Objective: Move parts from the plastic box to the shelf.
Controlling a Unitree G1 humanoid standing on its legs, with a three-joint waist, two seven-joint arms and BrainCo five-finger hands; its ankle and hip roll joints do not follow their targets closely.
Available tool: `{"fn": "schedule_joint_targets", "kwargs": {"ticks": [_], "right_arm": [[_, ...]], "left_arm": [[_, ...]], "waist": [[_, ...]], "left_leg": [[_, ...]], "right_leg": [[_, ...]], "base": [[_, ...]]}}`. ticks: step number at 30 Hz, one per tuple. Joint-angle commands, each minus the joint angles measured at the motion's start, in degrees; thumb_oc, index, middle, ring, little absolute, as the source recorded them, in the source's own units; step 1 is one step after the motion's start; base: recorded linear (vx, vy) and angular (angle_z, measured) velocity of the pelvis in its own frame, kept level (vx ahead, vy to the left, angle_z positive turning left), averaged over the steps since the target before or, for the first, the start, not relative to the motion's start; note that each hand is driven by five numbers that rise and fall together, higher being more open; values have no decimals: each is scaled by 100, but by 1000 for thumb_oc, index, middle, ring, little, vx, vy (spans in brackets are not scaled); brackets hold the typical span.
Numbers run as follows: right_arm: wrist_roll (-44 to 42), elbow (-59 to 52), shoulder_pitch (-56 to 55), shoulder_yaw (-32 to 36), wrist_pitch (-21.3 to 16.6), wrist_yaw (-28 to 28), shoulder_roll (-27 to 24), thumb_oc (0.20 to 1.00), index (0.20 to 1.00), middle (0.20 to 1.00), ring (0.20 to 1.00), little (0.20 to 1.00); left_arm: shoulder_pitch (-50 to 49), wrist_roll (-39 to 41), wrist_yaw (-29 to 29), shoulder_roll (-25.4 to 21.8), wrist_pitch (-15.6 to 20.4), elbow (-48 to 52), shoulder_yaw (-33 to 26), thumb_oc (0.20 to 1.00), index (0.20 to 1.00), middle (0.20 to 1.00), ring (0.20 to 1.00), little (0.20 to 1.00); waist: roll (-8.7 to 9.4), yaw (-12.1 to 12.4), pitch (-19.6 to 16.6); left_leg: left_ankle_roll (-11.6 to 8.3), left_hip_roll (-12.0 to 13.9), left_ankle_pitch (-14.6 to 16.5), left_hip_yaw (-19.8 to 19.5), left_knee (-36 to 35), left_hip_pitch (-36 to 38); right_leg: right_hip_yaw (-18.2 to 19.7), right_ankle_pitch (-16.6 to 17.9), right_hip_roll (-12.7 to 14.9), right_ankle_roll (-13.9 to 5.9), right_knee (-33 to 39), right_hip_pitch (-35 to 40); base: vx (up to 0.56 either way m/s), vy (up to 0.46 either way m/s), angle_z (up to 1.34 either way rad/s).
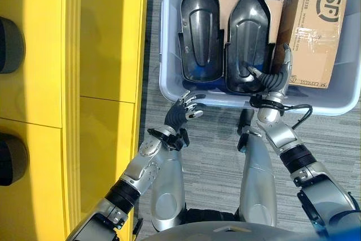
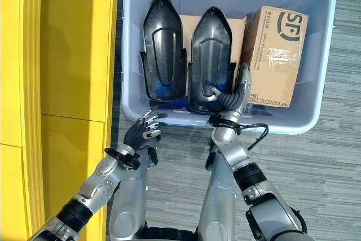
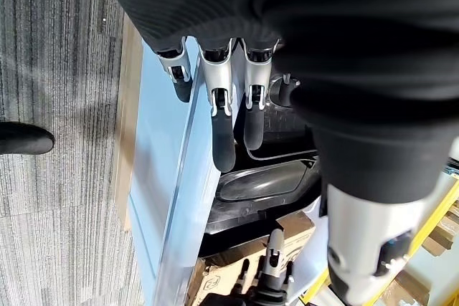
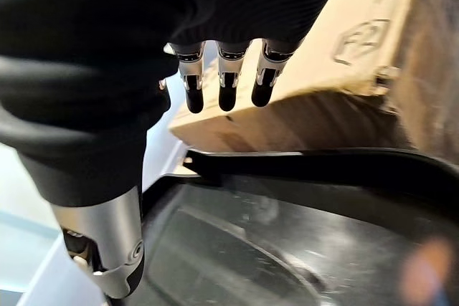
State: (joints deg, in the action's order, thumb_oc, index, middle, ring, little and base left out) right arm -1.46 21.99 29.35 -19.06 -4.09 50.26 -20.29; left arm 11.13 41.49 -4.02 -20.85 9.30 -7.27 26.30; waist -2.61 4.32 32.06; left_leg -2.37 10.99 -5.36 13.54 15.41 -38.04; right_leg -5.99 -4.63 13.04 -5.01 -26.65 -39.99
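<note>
The right robot hand [image 1: 274, 77] reaches into the plastic box [image 1: 169, 77] at upper right, fingers straight over one black moulded part [image 1: 248, 38]. The left robot hand [image 1: 183, 111] hovers, relaxed, outside the rim. Both parts wait unmoved; the yellow shelf [image 1: 84, 55] stands left.

This looks like a workroom or storeroom. The floor is grey striped carpet [image 2: 316, 162]. A big yellow shelf [image 1: 84, 55] stands beside a pale blue plastic box [image 2: 282, 122] holding black parts [image 2: 163, 49] and a brown cardboard package [image 2: 276, 55].
</note>
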Motion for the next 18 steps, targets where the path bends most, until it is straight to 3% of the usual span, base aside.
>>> {"fn": "schedule_joint_targets", "kwargs": {"ticks": [1, 2, 5, 9, 13, 18], "right_arm": [[-182, -218, -104, 142, -147, 63, 2, 1000, 1000, 1000, 1000, 1000], [-214, -146, -183, 123, -34, -14, 8, 1000, 1000, 1000, 1000, 1000], [-282, 57, -95, 25, 238, -9, 10, 1000, 1000, 1000, 1000, 1000], [-651, 398, 6, 121, 32, 165, 3, 1000, 1000, 1000, 1000, 1000], [-918, 635, 82, 171, 76, 42, 40, 1000, 1000, 1000, 1000, 1000], [-2022, 1188, 215, 273, 232, -420, 47, 1000, 1000, 1000, 1000, 1000]], "left_arm": [[48, -79, -125, -84, 150, 268, -116, 1000, 1000, 1000, 1000, 1000], [-38, -39, -97, -97, 122, 258, -90, 1000, 1000, 1000, 1000, 1000], [40, -10, -123, -91, 197, 159, -77, 1000, 1000, 1000, 1000, 1000], [66, -59, -252, -106, 134, 169, -28, 1000, 1000, 1000, 1000, 1000], [106, -1, -182, -87, 103, 104, -37, 1000, 1000, 1000, 1000, 1000], [167, -48, -257, -162, 83, 59, -46, 1000, 1000, 1000, 1000, 1000]], "waist": [[-103, 131, -227], [-108, 123, -227], [-121, 129, -227], [-155, 148, -227], [-204, 150, -227], [-293, 189, -227]], "left_leg": [[21, -305, 334, -510, 150, -240], [-15, -347, 508, -549, 249, -154], [10, -361, 526, -550, 316, -278], [11, -397, 524, -583, 374, -414], [24, -405, 546, -590, 443, -520], [45, -447, 588, -629, 643, -782]], "right_leg": [[-400, 22, -197, 53, -376, -211], [-346, -137, -171, -2, -492, -134], [-330, -145, -176, 8, -565, -252], [-339, -143, -201, 20, -595, -353], [-322, -168, -190, 31, -706, -482], [-288, -246, -179, 68, -939, -733]], "base": [[74, 18, 2], [76, 20, 1], [26, 6, 1], [8, -4, 5], [7, 10, 2], [5, 12, 0]]}}
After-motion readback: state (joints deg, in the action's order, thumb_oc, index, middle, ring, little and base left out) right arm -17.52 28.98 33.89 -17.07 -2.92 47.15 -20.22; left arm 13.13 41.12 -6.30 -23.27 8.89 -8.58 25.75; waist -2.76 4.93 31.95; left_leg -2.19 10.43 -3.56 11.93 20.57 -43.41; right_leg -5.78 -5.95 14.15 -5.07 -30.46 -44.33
